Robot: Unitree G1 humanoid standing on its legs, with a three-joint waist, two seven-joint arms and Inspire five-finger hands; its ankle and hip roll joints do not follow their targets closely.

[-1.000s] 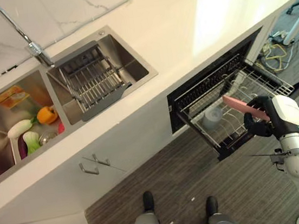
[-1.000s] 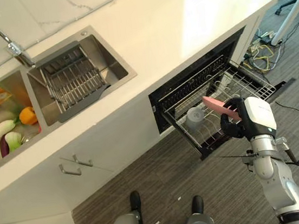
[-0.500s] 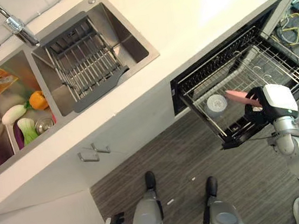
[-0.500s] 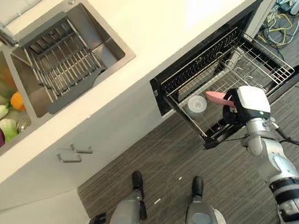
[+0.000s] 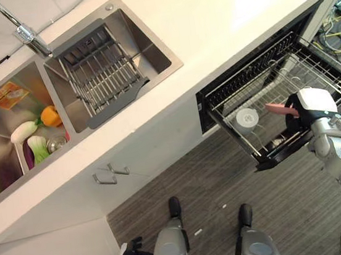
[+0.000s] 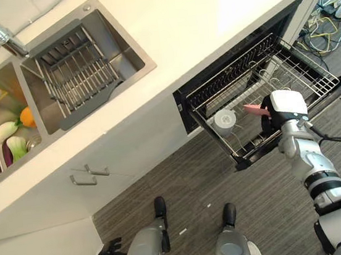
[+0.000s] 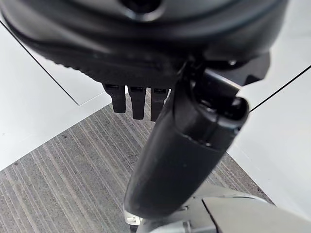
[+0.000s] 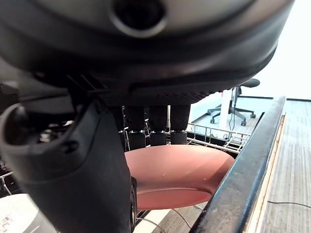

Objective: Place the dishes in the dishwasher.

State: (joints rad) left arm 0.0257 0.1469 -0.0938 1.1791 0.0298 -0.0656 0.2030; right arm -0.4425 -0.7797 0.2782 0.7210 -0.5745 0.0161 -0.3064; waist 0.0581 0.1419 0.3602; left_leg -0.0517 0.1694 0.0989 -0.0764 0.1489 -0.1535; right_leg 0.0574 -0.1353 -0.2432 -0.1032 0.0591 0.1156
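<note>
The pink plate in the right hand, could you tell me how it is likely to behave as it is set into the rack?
The pink plate looks rigid, keeping its flat shape in the right hand. Its glossy surface suggests it could slip. Thin and round, it would probably tip or roll unless slotted between the wires of the dishwasher rack.

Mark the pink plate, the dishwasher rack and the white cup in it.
pink plate [image 8: 180,172]: right wrist view, middle of its face.
dishwasher rack [image 5: 333,86]: left eye view, bare wire floor.
white cup [image 6: 224,121]: right eye view, its upturned base.

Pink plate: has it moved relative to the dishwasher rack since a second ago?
Yes. The pink plate in the right hand went lower into the dishwasher rack, beside the white cup.
</note>
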